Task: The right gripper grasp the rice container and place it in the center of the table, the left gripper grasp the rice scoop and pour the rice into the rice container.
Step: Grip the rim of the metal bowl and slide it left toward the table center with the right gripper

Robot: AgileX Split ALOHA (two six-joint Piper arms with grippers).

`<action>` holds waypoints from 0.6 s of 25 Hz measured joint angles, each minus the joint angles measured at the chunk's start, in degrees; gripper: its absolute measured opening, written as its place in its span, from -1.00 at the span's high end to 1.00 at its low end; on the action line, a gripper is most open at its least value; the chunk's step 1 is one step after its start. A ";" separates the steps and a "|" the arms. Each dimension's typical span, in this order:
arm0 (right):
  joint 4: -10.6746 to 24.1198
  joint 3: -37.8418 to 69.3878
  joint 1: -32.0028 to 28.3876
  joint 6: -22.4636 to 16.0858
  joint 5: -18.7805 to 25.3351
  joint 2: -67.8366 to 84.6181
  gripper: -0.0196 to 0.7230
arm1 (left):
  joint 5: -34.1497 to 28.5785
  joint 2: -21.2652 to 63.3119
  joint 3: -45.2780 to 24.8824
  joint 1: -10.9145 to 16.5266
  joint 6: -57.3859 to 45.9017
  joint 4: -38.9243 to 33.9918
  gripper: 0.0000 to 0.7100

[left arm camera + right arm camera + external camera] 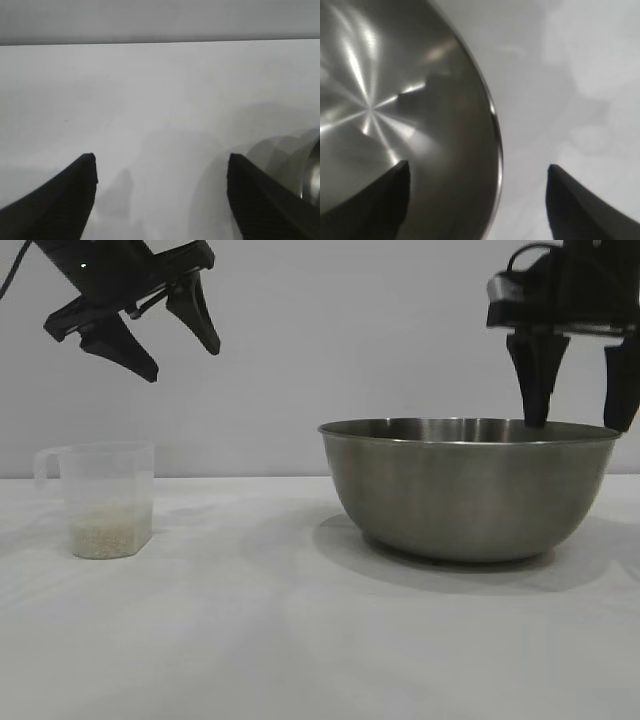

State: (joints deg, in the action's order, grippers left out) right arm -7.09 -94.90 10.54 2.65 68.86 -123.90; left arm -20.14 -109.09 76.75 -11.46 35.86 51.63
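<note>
**Q:** White tabletop (300, 640) is seen nearest the camera; what is set on it?

**A:** One rice container (468, 490), a large steel bowl, is placed at the right side, not at the center. One rice scoop (105, 500), a clear plastic cup with a loop handle, is placed well apart at the left, upright, with one small heap of rice (108, 535) held in its bottom.

**Q:** How are the arms placed?

**A:** Two are counted. The right gripper (578, 425) is pointed straight down over the bowl's right rim, its jaws spread and straddling the wall, one inside and one outside; nothing is gripped yet. The left gripper (185, 360) is hung above the scoop, clear of it, jaws released and empty.

**Q:** What could go wrong?

**A:** The rim is thin and the wall curved and smooth, so a slip is likely if the jaws are clenched too shallowly. The bowl could also be tipped or dragged unevenly if lifted from one edge. Later, grains could be spilled if the scoop is gripped askew.
</note>
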 joint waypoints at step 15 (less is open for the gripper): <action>-9.06 0.00 3.98 1.94 -0.18 -0.14 0.95 | 0.21 0.00 0.00 0.00 0.09 0.00 -0.33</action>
State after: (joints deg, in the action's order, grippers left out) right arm -16.16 -94.90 14.52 4.59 68.67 -124.04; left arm -19.93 -109.09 76.75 -11.46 35.95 51.63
